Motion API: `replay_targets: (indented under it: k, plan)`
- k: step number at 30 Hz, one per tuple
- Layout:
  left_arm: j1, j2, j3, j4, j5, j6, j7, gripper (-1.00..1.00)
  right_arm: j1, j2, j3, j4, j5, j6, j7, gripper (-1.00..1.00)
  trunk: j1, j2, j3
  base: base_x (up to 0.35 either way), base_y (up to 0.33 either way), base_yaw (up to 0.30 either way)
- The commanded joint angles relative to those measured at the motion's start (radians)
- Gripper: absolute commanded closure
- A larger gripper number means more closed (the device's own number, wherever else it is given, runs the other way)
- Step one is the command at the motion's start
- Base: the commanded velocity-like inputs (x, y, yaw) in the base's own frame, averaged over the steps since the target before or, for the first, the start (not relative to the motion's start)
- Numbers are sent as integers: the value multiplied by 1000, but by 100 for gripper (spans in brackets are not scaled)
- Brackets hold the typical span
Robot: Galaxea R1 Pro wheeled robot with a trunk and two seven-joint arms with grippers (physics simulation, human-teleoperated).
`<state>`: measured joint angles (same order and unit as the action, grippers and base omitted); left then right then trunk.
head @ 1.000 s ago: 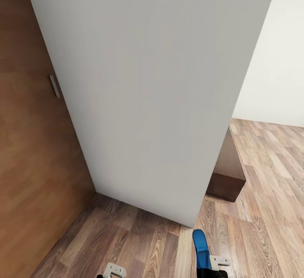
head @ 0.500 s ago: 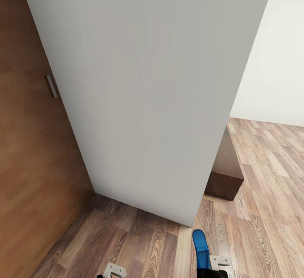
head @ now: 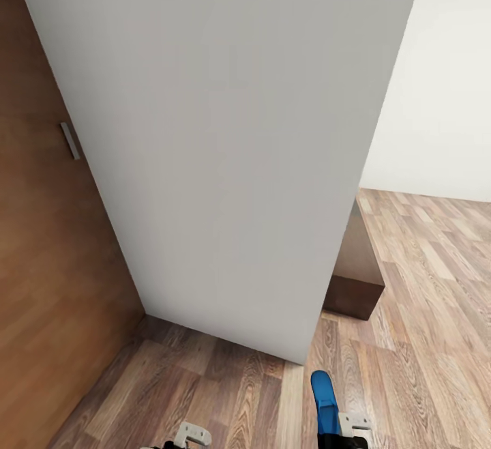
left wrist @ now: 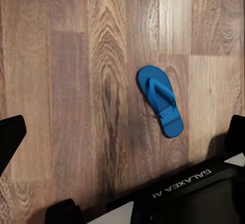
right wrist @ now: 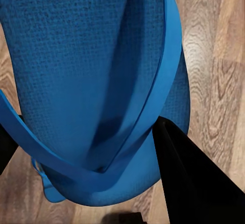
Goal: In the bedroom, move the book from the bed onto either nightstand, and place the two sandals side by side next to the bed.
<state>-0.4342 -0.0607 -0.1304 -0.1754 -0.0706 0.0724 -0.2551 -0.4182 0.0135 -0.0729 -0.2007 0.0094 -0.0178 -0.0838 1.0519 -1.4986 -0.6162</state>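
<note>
Robot is facing a grey wall point(head: 225, 149) w/ a brown door point(head: 48, 244) at its left, prob. in transit; right gripper point(head: 341, 428) is carrying one sandal point(head: 323, 398), fingers clamped on its strap so it travels along; the right wrist view is showing that grip close up; the left wrist view is showing the other sandal point(left wrist: 160, 100) lying flat on the wood floor point(left wrist: 76, 81), left gripper point(left wrist: 122, 132) fingers apart, holding nothing.

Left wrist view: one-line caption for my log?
Open left end effector above wood floor, where a blue sandal lies flat, straps up.
</note>
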Motion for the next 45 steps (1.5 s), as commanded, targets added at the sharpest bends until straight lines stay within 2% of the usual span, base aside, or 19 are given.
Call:
replay_targets:
  k: [1,10,20,27,32,42,45]
  plan:
    - [-2,-1,0,-3,-7,5,-3,-100,-1,1,-7,0,-2,-2,-2,100,0,0,-1,0,0,-88]
    - [-17,-3,0,-28,-5,6,0,-100,-1,0,-7,0,-1,-3,-2,100,0,0,-1,0,50,-36]
    - [-17,5,-2,-32,-7,-12,10,-100,-1,5,-5,0,0,-2,-2,100,0,0,-1,0,60,-2]
    - [-15,7,-1,-31,-7,-60,11,-100,-1,4,-5,-1,0,-2,-2,100,0,0,-1,0,77,0]
    - [-15,8,-1,-31,-7,-69,11,-100,-1,5,-5,-2,0,-2,-2,100,0,0,-1,0,114,0]
    - [-15,7,-1,-31,-7,-70,10,-100,-1,3,-5,-2,-1,-2,-1,100,0,0,-1,0,37,-27]
    - [-15,7,0,-30,-7,-69,10,-100,-1,3,-6,-2,-2,-2,18,100,0,0,-1,0,156,-84]
